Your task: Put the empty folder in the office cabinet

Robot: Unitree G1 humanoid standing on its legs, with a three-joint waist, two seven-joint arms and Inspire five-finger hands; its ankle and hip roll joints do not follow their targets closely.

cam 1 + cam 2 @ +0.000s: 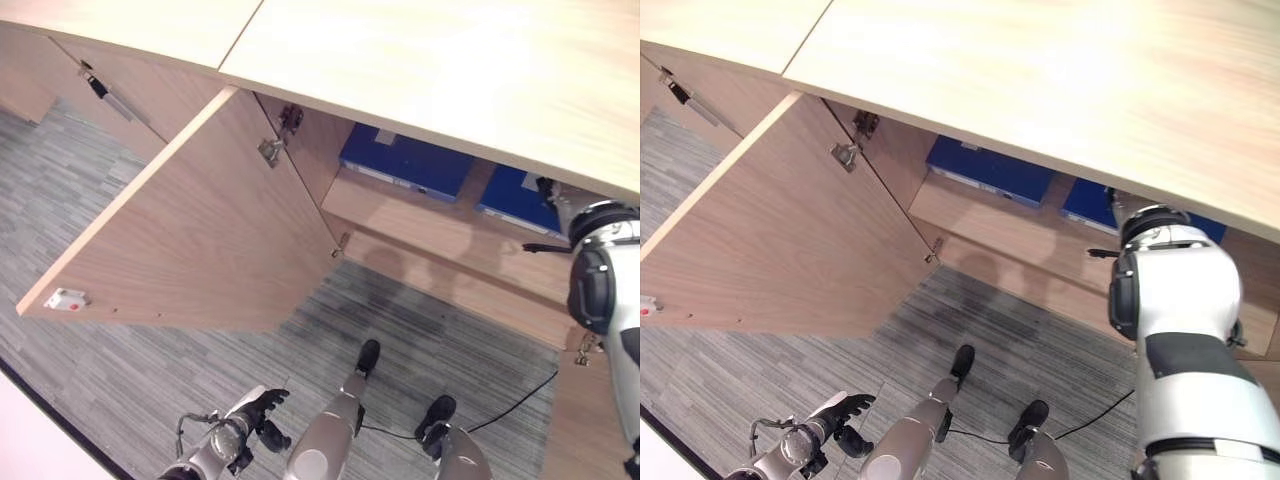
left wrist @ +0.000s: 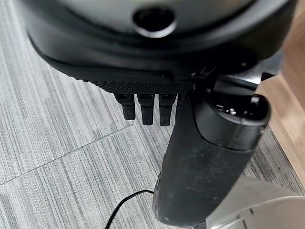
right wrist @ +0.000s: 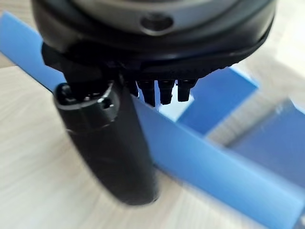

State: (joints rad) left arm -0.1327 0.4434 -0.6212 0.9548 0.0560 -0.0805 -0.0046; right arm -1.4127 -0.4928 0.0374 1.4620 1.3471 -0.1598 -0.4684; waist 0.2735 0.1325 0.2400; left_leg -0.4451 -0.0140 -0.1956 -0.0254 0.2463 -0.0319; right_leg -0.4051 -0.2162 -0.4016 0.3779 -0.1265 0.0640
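The blue folder (image 3: 205, 162) lies flat on the wooden shelf (image 1: 420, 225) inside the cabinet (image 1: 1040, 70), just under the right hand (image 3: 114, 138). Its long side runs across in front of the thumb. The thumb is over it, but the fingers do not pinch it. Another blue folder (image 1: 405, 160) lies further left. The cabinet door (image 1: 200, 230) is open. The left hand (image 1: 262, 412) hangs low near the floor (image 2: 57, 157), loose and holding nothing, so the right hand is much nearer

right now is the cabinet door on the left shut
No, the cabinet door is swung wide open, hanging out over the grey floor, with a blue folder lying on the shelf inside.
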